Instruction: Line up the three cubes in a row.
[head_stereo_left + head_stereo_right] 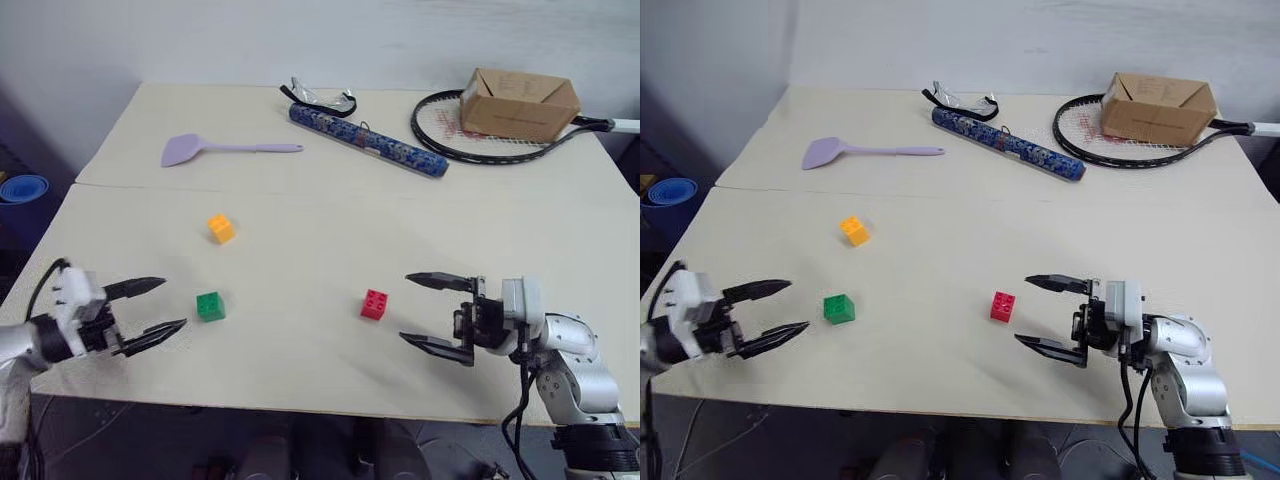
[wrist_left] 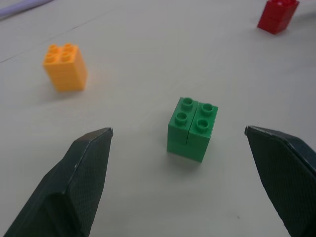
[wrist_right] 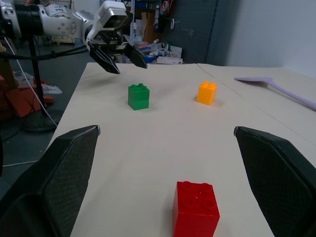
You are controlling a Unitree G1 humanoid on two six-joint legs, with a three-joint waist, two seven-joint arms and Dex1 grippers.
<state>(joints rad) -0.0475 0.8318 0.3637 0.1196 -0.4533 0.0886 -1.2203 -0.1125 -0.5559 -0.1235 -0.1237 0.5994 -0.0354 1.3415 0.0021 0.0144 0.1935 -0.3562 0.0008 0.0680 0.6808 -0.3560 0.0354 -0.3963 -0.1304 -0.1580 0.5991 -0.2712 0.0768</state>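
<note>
Three small studded cubes stand apart on the cream table (image 1: 300,200). The orange-yellow cube (image 1: 221,228) is farthest back on the left. The green cube (image 1: 210,306) sits nearer the front, and the red cube (image 1: 375,304) stands toward the right. My left gripper (image 1: 160,306) is open just left of the green cube, which lies a little beyond its fingertips (image 2: 94,143) in the left wrist view. My right gripper (image 1: 425,312) is open just right of the red cube (image 3: 196,210), pointing at it. Neither gripper holds anything.
At the back of the table lie a purple spatula (image 1: 215,150), a blue patterned tube (image 1: 367,140), safety glasses (image 1: 322,97) and a racket (image 1: 500,135) with a brown cardboard box (image 1: 520,102) on it. A rolled-up blue mat (image 1: 22,188) sits off the table's left edge.
</note>
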